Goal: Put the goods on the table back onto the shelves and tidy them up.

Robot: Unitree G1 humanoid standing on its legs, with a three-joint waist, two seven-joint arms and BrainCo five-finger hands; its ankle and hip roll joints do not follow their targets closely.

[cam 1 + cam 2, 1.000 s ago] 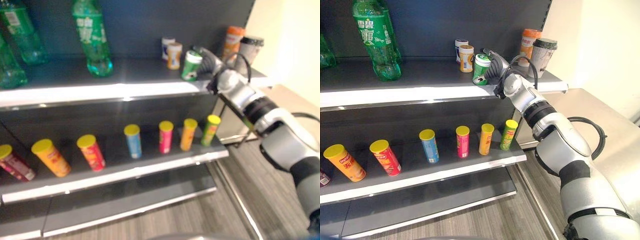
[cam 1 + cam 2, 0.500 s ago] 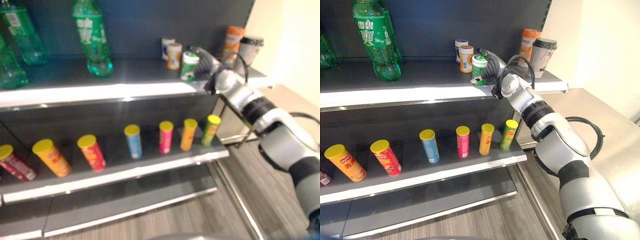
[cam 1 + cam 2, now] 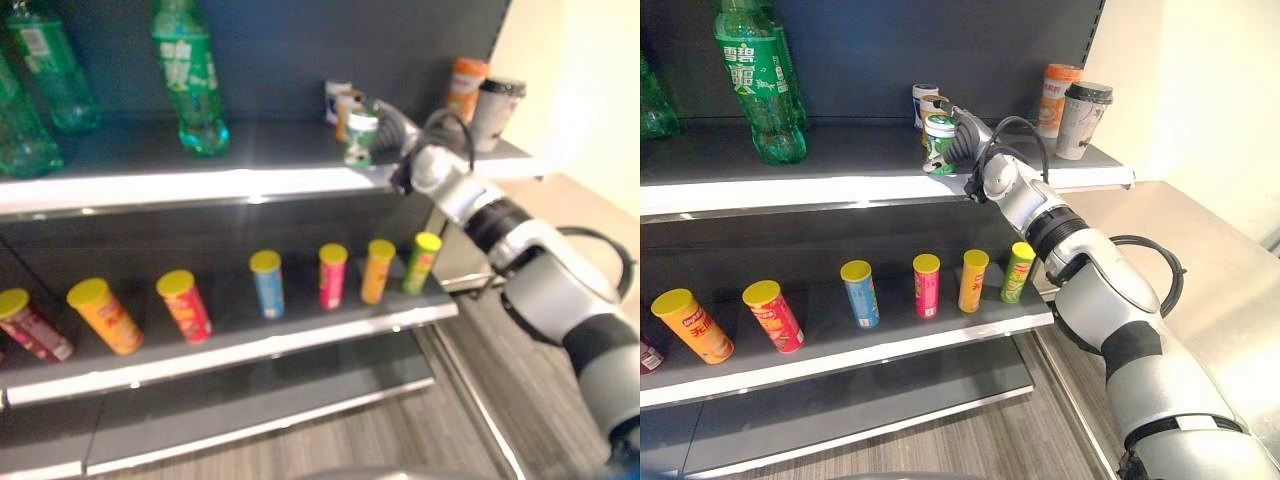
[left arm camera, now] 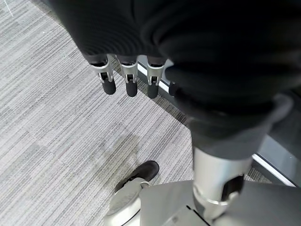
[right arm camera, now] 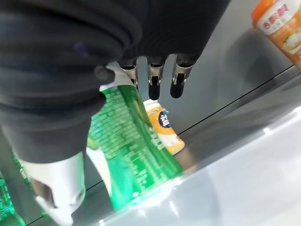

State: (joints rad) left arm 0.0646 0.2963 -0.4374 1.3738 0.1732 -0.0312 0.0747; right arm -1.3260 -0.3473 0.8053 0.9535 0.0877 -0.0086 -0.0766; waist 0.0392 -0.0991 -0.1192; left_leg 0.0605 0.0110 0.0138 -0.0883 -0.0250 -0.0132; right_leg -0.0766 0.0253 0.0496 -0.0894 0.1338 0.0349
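The robot's right hand had slid the green can further left along the top shelf. A second ago the can stood apart from the two small cans at the back. Now it stood right in front of the small orange can and the white and blue can, near the front edge of the shelf. It looked a little tipped, with its foot on the shelf.

The right hand's fingers lay fairly straight against the can's side, pointing past it, and the thumb was on the other side. It looked more like a push than a tight grab.

The left hand hung down over the grey floor with loose, straight fingers and held nothing.

I think the can was almost home. It still had to slide a little further left, and then the hand could let go. If the hand pushed too far, the can could bump the small cans behind it.

The green can had white writing on it, but it was too small to read. The big green bottle had white letters on its label that I could not make out either. The orange cup and the dark-lidded cup stood at the far right end.
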